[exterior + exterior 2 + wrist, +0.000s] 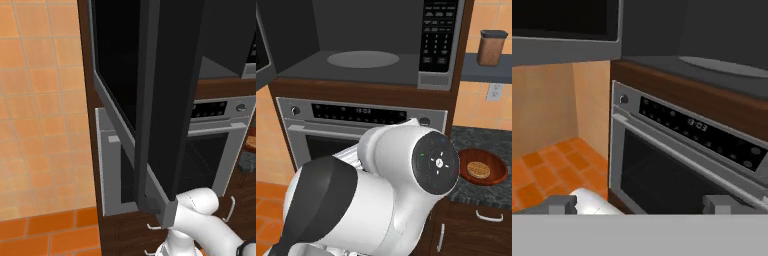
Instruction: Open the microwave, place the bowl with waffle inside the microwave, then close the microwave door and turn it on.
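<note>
The microwave (371, 45) stands open above the silver oven (356, 125): its cavity is empty, with the round turntable (362, 59) bare and the keypad panel (438, 37) at its right. The microwave door (150, 100), a black glass panel in a grey frame, is swung wide and juts out into the room. The arm's white elbow (406, 175) bulks in front of the oven. On the dark stone desk (481, 140) to the right sits the bowl (479, 166), reddish-brown, with the waffle (478, 170) inside it, untouched. The pincer (639, 205) faces the oven front, its fingers well apart and holding nothing. Likely hazards: the arm swinging left could clip the projecting door, and a shallow rim grip could tip the bowl and spill the waffle.
</note>
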Tool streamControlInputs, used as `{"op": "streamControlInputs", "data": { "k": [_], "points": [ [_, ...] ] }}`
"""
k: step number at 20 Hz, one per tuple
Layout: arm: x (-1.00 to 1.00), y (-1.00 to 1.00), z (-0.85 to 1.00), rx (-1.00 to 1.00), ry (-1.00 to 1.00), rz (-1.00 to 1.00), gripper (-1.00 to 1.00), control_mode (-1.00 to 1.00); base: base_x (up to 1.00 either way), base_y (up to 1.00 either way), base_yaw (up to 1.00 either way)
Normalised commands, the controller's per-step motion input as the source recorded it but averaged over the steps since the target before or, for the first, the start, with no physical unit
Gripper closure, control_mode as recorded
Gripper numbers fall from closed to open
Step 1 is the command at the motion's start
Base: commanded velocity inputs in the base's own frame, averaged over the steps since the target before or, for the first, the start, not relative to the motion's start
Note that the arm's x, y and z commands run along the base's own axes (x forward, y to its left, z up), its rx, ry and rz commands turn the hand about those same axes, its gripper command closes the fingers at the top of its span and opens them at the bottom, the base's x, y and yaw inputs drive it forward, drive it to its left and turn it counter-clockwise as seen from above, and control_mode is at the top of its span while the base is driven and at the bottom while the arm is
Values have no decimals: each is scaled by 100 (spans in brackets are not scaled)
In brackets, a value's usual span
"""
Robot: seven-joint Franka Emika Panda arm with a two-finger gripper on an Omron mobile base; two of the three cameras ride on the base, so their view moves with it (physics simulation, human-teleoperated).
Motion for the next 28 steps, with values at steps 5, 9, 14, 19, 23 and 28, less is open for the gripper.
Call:
{"op": "streamControlInputs", "data": {
  "k": [5, 9, 14, 19, 23, 28],
  "points": [
    [38, -92, -59, -25, 0, -5, -100, -100, 0, 0, 0],
    [35, -75, -59, -16, 0, 0, -100, -100, 0, 0, 0],
    [35, -30, -94, -19, 0, 7, -100, -100, 0, 0, 0],
    [53, -28, -74, -9, 0, 11, -100, -100, 0, 0, 0],
    [57, -57, -46, 0, 1, 0, -100, -100, 0, 0, 0],
    [53, -57, -34, 1, 4, 0, -100, -100, 0, 0, 0]
  ]
}}
